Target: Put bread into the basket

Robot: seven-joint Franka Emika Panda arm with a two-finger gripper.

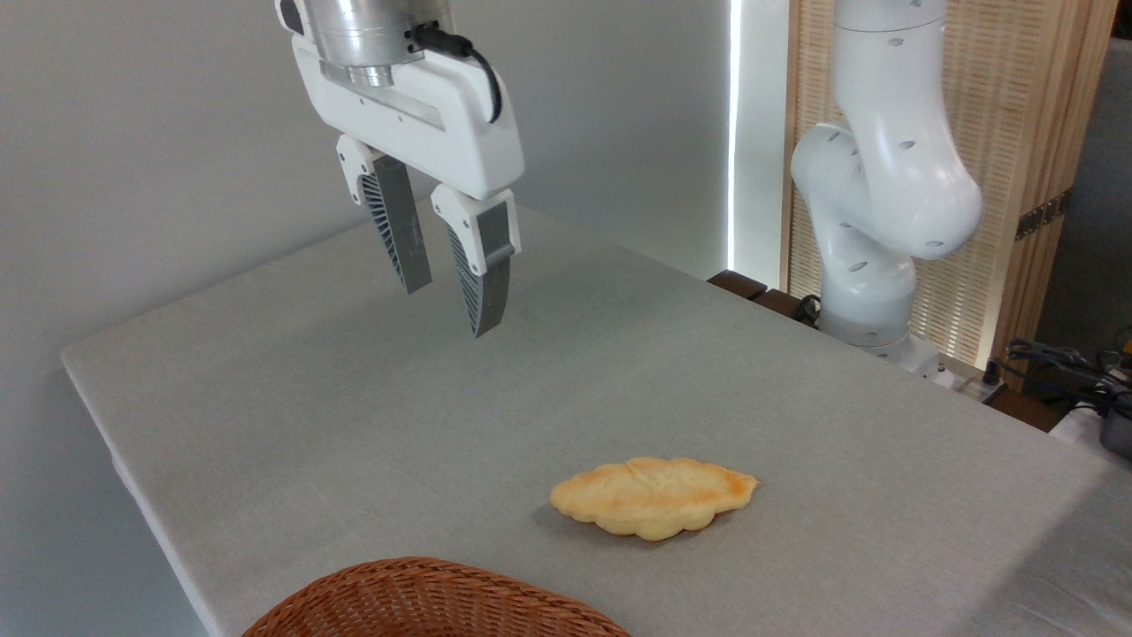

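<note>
On the grey table (354, 398) the bread (653, 495) lies flat, basket (433, 602) near; gripper (449, 296) (fingers apart) hangs left of centre, above.

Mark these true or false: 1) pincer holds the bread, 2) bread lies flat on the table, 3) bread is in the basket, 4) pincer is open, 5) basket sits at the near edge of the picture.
1) The pincer holds the bread: false. It hangs empty above the table, away from it.
2) Bread flat on the table: true.
3) Bread in the basket: false. It lies outside, beside it.
4) Pincer open: true.
5) Basket at the near edge: true, partly cut off.
</note>
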